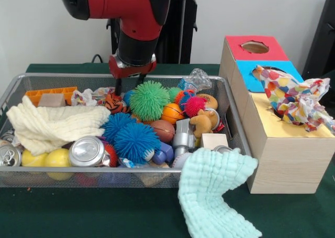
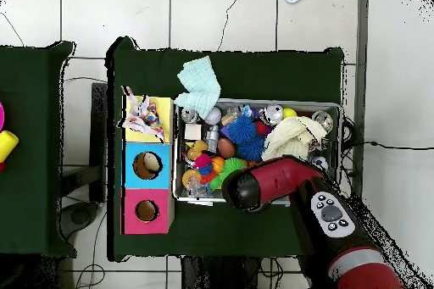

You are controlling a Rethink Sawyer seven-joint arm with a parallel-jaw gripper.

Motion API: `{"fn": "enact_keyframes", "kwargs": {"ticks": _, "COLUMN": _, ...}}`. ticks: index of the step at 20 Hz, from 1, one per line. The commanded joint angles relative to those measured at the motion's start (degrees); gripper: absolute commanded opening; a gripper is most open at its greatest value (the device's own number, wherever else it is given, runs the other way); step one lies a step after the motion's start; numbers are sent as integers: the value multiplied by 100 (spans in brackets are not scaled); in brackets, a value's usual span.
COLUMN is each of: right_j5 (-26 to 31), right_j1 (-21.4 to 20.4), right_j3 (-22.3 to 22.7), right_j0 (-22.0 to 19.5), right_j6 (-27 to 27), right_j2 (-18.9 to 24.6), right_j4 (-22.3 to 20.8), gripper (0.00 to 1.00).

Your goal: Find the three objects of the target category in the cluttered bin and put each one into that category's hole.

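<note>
Here I see the wooden box (image 1: 272, 144) with red, blue and yellow tops beside the wire-mesh bin (image 1: 230, 112), a patterned cloth (image 1: 296, 99) stuffed in its yellow hole. Overhead the arm hides what the front shows: the gripper (image 1: 129, 82) hanging empty, prongs fully apart, over the spiky green ball (image 1: 149, 100).

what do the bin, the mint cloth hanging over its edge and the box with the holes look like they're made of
The bin looks like metal wire mesh: silvery, see-through grid walls. The mint cloth seems a soft woven or knitted fabric, with a puckered waffle texture and limp drape. The box looks like pale wood or wood-look board, with faint grain on its sides and matte coloured panels on top.
</note>
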Motion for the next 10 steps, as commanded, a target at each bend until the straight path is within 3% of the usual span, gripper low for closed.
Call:
{"fn": "enact_keyframes", "kwargs": {"ticks": 1, "right_j5": 137, "right_j1": 235, "right_j3": -822, "right_j0": 110, "right_j6": -324, "right_j2": -217, "right_j4": -630, "gripper": 100}}
{"fn": "enact_keyframes", "kwargs": {"ticks": 10, "right_j5": 366, "right_j1": -132, "right_j3": -622, "right_j0": 11, "right_j6": -788, "right_j2": -156, "right_j4": -494, "gripper": 100}}
